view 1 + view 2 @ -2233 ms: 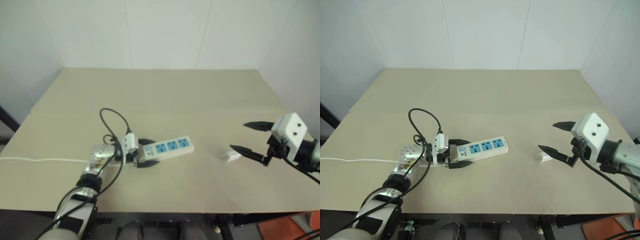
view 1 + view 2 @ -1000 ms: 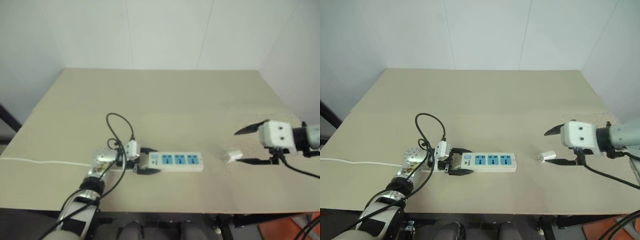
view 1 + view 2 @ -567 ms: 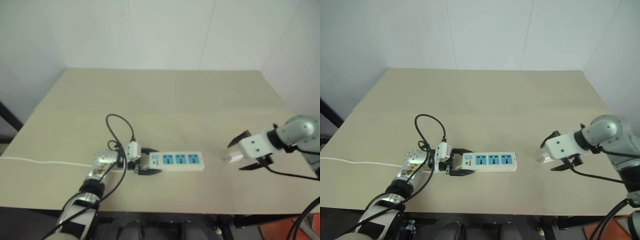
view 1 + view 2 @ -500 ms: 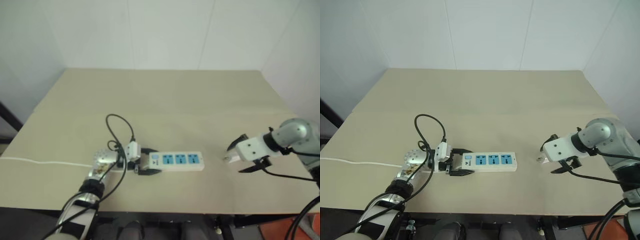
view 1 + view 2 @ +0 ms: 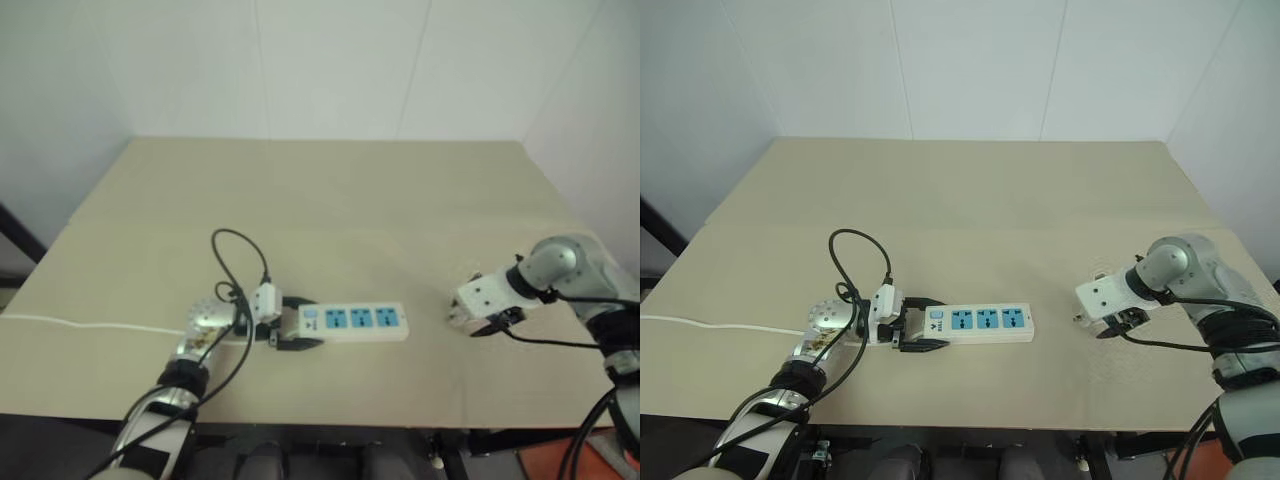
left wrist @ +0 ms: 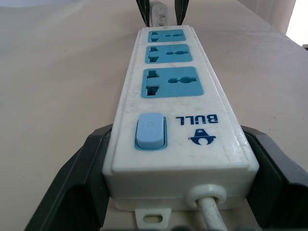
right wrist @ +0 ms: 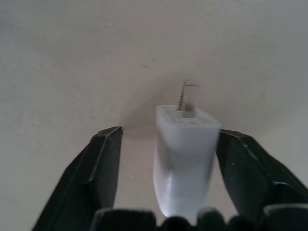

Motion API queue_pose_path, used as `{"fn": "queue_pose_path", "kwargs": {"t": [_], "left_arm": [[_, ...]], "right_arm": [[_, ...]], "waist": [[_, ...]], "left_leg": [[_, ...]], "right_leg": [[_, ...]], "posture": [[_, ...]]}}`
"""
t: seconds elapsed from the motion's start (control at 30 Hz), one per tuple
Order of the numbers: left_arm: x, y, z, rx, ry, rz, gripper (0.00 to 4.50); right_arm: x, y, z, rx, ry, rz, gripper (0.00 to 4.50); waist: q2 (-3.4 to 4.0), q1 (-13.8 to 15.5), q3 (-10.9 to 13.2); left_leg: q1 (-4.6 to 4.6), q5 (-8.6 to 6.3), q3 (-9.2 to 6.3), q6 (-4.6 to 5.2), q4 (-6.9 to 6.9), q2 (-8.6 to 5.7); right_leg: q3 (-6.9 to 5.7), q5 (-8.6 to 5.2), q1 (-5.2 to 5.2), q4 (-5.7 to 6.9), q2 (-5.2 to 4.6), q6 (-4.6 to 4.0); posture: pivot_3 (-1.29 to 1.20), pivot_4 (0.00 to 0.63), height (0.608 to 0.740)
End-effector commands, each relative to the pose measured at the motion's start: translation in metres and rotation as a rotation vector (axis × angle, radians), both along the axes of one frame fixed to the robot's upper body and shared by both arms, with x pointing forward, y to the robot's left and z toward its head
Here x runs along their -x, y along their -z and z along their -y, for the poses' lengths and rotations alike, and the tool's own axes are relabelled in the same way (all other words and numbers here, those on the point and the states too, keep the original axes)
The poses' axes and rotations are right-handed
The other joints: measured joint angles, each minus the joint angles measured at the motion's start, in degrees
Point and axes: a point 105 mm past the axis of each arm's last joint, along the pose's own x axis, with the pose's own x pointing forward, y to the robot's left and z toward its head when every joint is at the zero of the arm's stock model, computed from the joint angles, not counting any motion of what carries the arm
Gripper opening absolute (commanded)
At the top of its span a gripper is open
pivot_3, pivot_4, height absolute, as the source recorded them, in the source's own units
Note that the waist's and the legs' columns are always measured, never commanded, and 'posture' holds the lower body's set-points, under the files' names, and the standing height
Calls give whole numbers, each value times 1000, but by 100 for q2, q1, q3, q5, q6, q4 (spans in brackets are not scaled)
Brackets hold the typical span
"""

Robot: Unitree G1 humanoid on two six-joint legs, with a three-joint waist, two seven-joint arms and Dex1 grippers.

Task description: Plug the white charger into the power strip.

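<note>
- Nearest you on the left, your left claw [image 5: 908, 328] has its two black fingers [image 6: 72, 185] spread wide around the cable end of the power strip [image 5: 978, 323], one along each long side. They look to be touching the casing, so treat this as a brace on the strip.
- The strip lies flat on the table [image 5: 980, 210], long axis running left to right, blue sockets facing up, the free end pointing right.
- Over on the right, your right claw [image 5: 1108, 322] points steeply down over the white charger [image 7: 185, 156]. The fingers straddle it: one seems to touch its side, the other shows a clear gap, so it is not pinched yet.
- The charger lies on the table, prongs pointing away from the wrist.
- The charger sits well right of the strip's free end, so the right arm is the one to carry it left.
</note>
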Motion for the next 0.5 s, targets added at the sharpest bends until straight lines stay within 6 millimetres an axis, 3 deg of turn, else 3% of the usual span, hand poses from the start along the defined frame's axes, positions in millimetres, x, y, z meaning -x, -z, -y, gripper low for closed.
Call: {"fn": "queue_pose_path", "kwargs": {"t": [0.03, 0.13, 0.4, 0.5], "left_arm": [[8, 18, 3, -61, 9, -47, 3318], [10, 20, 1, -61, 5, -50, 3318], [11, 21, -2, -72, -15, -48, 3318], [11, 21, -3, -77, -13, -47, 3318]], "right_arm": [[-8, -6, 0, 11, -5, 36, 1923], [-10, -5, 2, 15, -2, 42, 1105], [-18, -24, -3, -33, -134, 186, 1107], [-9, -35, -7, -9, -372, 260, 1107]], "waist": [[0, -2, 0], [0, -5, -1], [2, -30, -1], [2, -28, -1]], "left_leg": [[2, 0, -1, 0, 0, 0], [8, 0, -1, 0, 0, 1], [12, 0, 0, 0, -1, 1], [11, 0, 1, 0, -2, 1]], "right_leg": [[0, 0, 2, 0, 0, 0], [0, 1, 7, 1, 0, -1], [3, 1, 9, 2, 0, -2], [3, 1, 8, 0, 0, -2]], "posture": [[0, 150, 740], [0, 150, 740], [0, 150, 740], [0, 150, 740]]}}
